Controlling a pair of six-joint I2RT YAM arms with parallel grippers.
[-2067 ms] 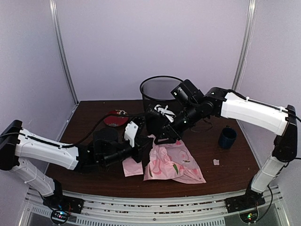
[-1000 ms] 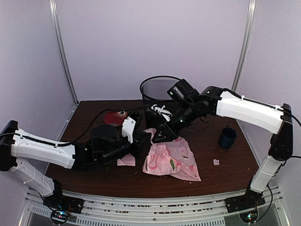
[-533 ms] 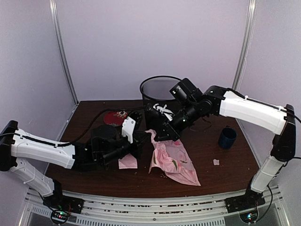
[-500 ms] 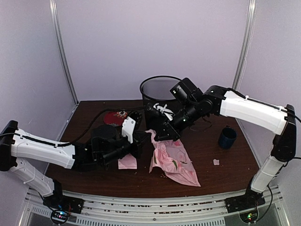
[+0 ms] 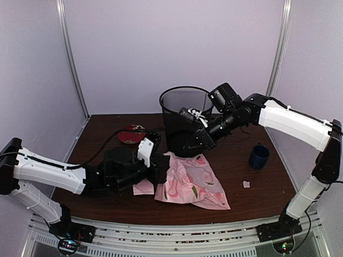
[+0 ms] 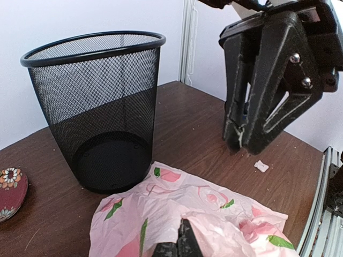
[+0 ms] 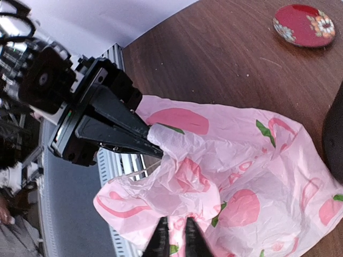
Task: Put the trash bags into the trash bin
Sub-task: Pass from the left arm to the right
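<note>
The trash bag point(image 5: 194, 182), pale pink with darker pink prints, is partly raised over the table in front of the trash bin point(image 5: 182, 115), a black mesh basket standing upright. My left gripper point(image 5: 161, 172) is well above the table at the bag's left edge and shut on a fold of it; the right wrist view shows its tips point(image 7: 153, 142) pinching the plastic. My right gripper point(image 5: 192, 145) hangs above the bag beside the bin, jaws a narrow gap apart with nothing between them. The bag also shows in the left wrist view point(image 6: 203, 209) and in the right wrist view point(image 7: 241, 160).
A dark-blue mug point(image 5: 259, 156) stands at the right. A red flowered disc point(image 5: 132, 134) lies left of the bin. A small white scrap point(image 5: 246, 184) lies right of the bag. The table's front rail runs just below the bag.
My right gripper held the bag lifted and bunched; it has let go and moved up and right toward the bin. The bag has dropped but is still raised at my left gripper. My left gripper still holds its edge.
</note>
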